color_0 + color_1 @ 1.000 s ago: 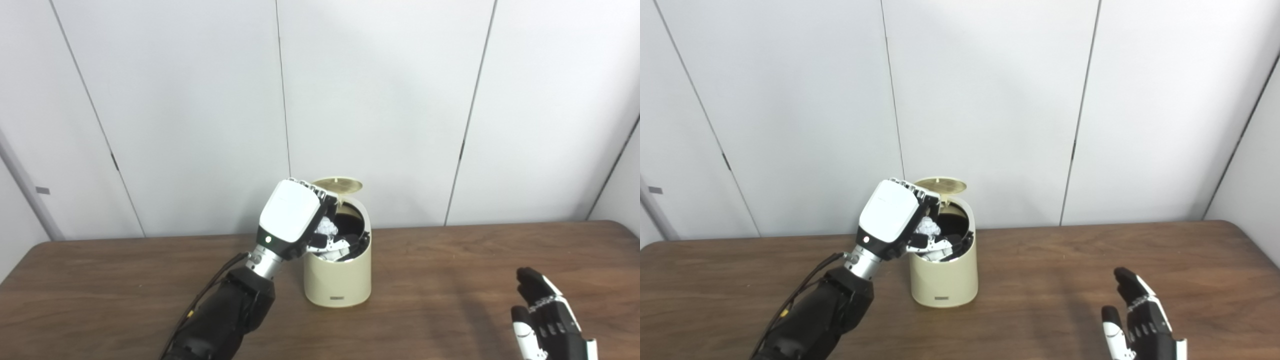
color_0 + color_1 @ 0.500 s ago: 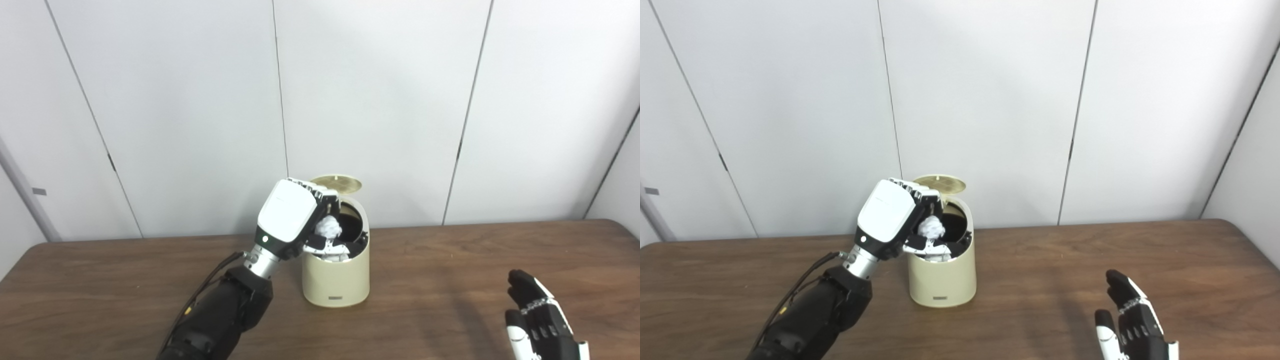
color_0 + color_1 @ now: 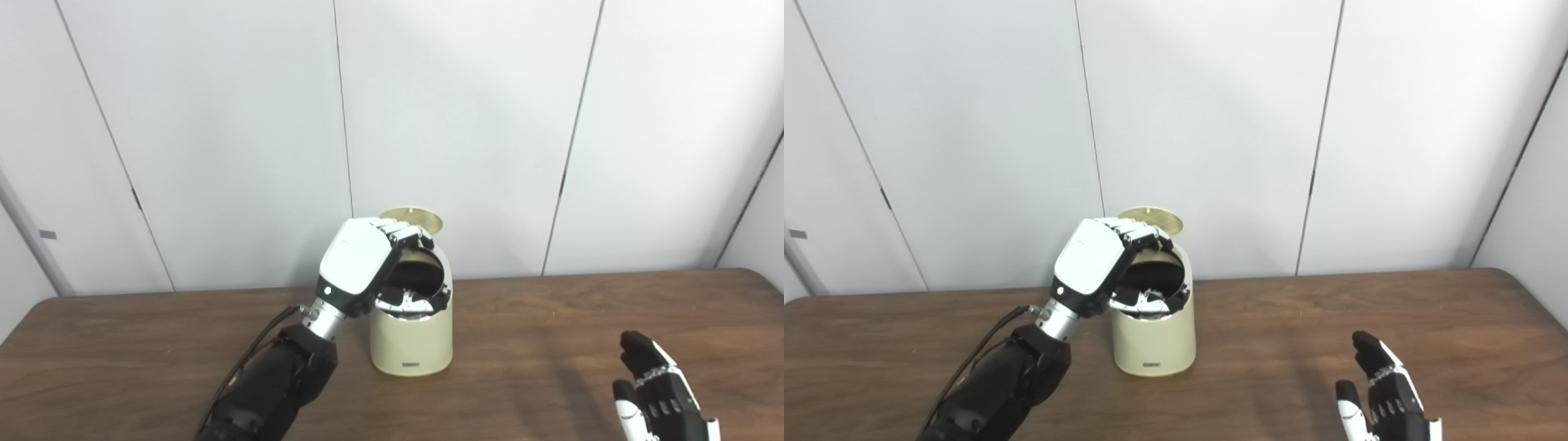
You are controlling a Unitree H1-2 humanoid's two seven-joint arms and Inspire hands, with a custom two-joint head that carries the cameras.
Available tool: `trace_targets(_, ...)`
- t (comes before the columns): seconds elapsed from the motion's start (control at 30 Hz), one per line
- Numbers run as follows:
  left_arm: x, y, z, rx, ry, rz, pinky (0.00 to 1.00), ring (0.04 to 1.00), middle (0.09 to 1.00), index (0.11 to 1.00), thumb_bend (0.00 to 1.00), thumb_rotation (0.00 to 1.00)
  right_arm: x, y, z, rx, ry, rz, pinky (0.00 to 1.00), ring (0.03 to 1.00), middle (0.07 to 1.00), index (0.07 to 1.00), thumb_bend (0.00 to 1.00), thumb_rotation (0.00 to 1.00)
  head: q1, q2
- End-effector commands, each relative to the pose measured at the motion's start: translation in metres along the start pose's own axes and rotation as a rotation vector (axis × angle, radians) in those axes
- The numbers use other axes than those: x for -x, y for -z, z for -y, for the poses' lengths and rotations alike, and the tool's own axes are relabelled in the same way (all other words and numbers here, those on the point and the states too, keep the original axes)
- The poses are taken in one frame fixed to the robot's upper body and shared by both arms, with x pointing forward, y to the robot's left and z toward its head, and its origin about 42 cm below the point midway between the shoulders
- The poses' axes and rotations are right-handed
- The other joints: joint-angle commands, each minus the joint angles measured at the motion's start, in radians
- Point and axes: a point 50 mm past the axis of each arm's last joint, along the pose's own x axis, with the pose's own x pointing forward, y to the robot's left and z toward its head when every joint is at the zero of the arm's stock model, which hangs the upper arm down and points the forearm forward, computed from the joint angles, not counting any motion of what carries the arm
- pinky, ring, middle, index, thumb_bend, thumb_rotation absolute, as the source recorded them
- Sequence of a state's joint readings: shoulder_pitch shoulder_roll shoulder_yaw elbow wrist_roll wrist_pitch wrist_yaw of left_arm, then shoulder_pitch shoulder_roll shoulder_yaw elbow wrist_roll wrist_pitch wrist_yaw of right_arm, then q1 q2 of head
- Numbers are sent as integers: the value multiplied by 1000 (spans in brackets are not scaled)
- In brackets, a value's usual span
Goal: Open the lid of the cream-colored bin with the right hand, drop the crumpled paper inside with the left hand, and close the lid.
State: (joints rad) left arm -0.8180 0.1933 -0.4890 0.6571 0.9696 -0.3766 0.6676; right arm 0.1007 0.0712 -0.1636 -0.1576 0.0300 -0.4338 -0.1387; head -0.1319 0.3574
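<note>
Left eye view shows the cream-colored bin (image 3: 411,343) standing upright on the brown table (image 3: 539,318), a little right of the picture's middle and close to the table's far edge. Its round lid (image 3: 414,218) is swung up at the bin's 12 o'clock side, leaving the dark mouth uncovered. The left hand (image 3: 367,266) hangs over that mouth from the bin's 10 o'clock, white back turned up, its fingers (image 3: 409,233) curled close together above the opening with the thumb low at the near rim; nothing shows between them. The crumpled paper cannot be seen in either view: the hand holds no white ball, and the bin's inside is too dark to tell what lies there. The right hand (image 3: 1381,392) rests low at the picture's 5 o'clock, well apart from the bin, palm turned inward, its fingers straight and apart, holding nothing. White wall panels (image 3: 465,122) stand behind the table.
</note>
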Motion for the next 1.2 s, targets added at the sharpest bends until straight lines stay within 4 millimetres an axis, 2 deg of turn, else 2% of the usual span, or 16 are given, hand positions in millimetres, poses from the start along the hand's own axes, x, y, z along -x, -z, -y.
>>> trace_targets(0.0, -20, 1, -18, 3, -65, 19, 423, 536, 640, 614, 1000, 503, -2, -9, -4, -16, -7, 59, 885, 860, 815, 763, 186, 349, 0, 0)
trace_targets(0.1, -20, 1, -20, -7, -85, 27, 426, 527, 598, 590, 1000, 464, -3, -9, -4, -15, -9, 60, 888, 863, 818, 765, 186, 344, 4, 0)
trace_targets(0.2, -17, 2, -22, -9, -132, 50, 279, 323, 372, 402, 879, 372, -3, -9, -4, -19, -9, 59, 887, 864, 820, 765, 184, 347, 8, 2)
trace_targets(0.23, -15, 2, -22, -2, -147, 56, 218, 254, 309, 344, 833, 303, -3, -9, -4, -14, -11, 60, 889, 865, 819, 763, 181, 345, 9, 1)
trace_targets(0.3, -12, 3, -22, 2, -171, 62, 147, 176, 235, 276, 799, 209, -4, -8, -3, -9, -14, 61, 891, 863, 819, 761, 174, 339, 13, 1)
trace_targets(0.47, -2, 7, -27, -14, -217, 72, 127, 158, 215, 254, 793, 153, -3, -10, -2, -6, -16, 65, 889, 862, 817, 755, 168, 321, 22, 7)
trace_targets(0.67, 19, 8, -45, 2, -260, 26, 117, 156, 224, 264, 823, 116, -3, -10, -1, -10, -12, 64, 890, 859, 811, 750, 176, 310, 28, 12)
trace_targets(0.8, 42, 12, -60, -14, -291, 1, 90, 134, 208, 256, 818, 102, -3, -9, 0, 6, -28, 62, 890, 864, 815, 755, 179, 345, 37, 12)
trace_targets(1.03, 79, 12, -86, -3, -369, -61, 70, 116, 190, 260, 800, 111, -6, -7, 1, -19, -28, 57, 891, 853, 812, 759, 172, 331, 45, 12)
trace_targets(1.17, 107, 6, -96, 35, -410, -181, 74, 119, 195, 268, 699, 161, -7, -6, 5, -7, -39, 56, 901, 867, 821, 764, 176, 367, 50, 13)
